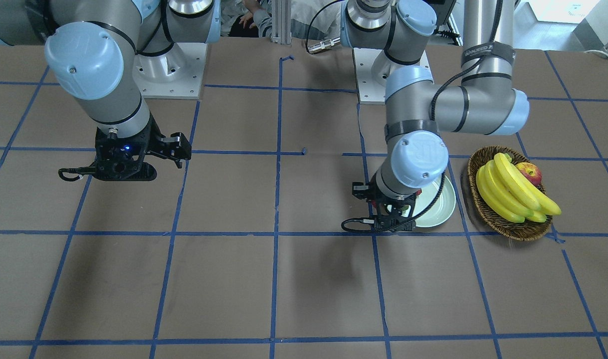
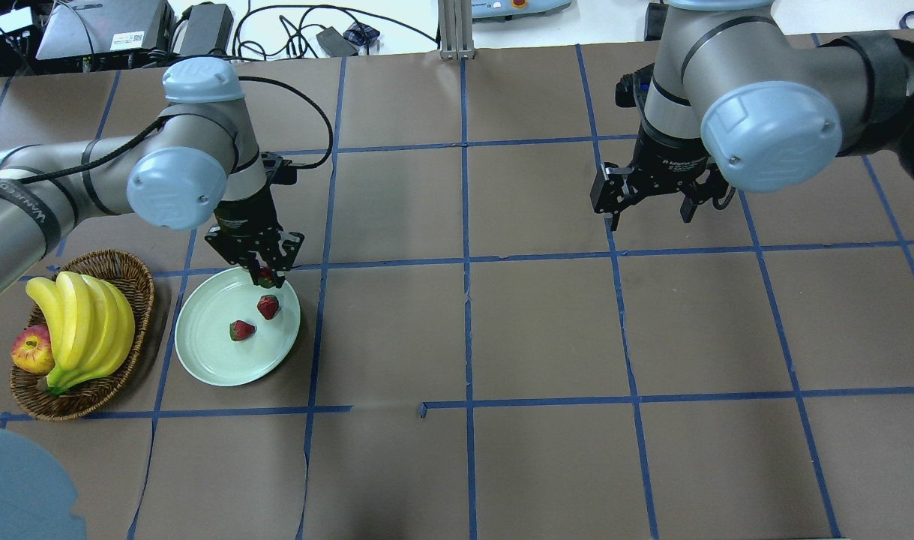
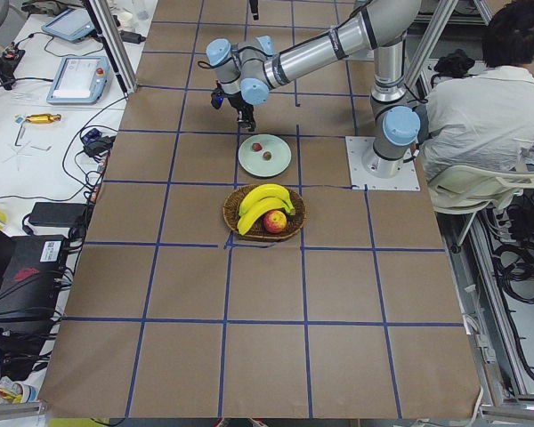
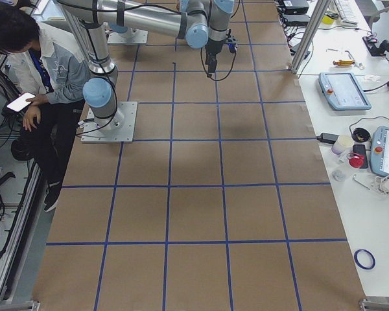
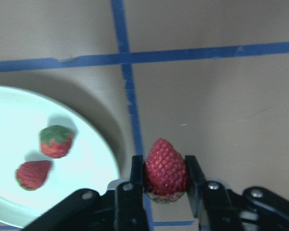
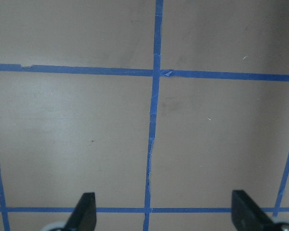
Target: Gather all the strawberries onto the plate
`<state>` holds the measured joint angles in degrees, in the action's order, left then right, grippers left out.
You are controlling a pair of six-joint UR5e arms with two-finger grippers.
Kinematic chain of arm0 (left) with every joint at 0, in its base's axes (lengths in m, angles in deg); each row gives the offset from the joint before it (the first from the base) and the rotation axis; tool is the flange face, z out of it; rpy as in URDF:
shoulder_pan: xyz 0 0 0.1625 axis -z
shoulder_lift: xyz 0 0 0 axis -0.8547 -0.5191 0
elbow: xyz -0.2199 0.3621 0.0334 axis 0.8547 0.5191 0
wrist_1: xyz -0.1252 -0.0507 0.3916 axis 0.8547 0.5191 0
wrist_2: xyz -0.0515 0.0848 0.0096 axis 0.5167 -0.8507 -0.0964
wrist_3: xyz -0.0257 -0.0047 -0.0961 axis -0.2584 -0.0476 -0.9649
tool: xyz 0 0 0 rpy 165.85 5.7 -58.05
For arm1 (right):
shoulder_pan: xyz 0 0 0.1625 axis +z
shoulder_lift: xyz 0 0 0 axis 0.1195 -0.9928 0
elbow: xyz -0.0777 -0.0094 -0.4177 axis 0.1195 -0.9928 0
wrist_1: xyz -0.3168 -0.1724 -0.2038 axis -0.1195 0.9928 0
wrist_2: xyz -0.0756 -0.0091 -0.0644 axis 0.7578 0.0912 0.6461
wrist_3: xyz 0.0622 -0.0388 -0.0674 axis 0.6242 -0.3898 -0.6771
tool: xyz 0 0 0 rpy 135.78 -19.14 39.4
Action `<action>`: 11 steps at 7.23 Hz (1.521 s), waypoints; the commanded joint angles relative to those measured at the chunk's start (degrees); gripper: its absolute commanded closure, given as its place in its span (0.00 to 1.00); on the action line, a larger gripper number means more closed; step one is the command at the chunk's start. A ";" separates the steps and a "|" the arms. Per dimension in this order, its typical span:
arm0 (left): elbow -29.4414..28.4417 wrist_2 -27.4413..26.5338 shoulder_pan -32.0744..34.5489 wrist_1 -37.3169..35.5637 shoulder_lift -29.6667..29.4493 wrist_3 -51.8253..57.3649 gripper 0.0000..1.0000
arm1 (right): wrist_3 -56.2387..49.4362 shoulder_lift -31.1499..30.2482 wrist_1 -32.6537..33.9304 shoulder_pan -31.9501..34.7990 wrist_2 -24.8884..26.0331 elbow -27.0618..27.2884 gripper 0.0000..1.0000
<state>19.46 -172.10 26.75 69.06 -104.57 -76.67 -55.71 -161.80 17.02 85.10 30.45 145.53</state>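
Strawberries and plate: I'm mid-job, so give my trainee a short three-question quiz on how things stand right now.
1. How many strawberries lie on the plate?
2. True or false: the right hand is shut on a strawberry.
3. What is between the fingers of the left hand? A: nothing. B: a strawberry. C: the plate's rim.

Key: 1: two. 2: false, it is open and empty. 3: B.
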 commanded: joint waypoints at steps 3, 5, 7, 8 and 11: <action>1.40 -1.69 -3.39 0.20 -0.34 5.03 0.00 | 0.03 -0.03 0.88 -0.03 0.30 0.02 0.00; -0.17 -1.42 -3.30 -0.67 1.14 4.77 0.00 | 0.12 -0.03 0.71 -0.03 0.30 -0.06 0.00; -5.78 -2.12 -2.52 -2.08 5.17 -2.12 0.00 | 0.30 -0.64 -0.25 -0.12 0.74 -0.85 0.00; -7.37 -1.69 -0.94 -1.47 7.37 -6.35 0.00 | 0.21 -0.82 -0.61 -0.20 0.91 -1.29 0.00; -8.88 1.71 11.08 1.67 11.42 -21.33 0.00 | 0.03 -0.99 -9.89 -0.29 0.91 -9.17 0.00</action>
<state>11.11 -172.61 33.11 68.41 -94.76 -93.84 -55.62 -162.78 11.52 84.83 31.33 140.28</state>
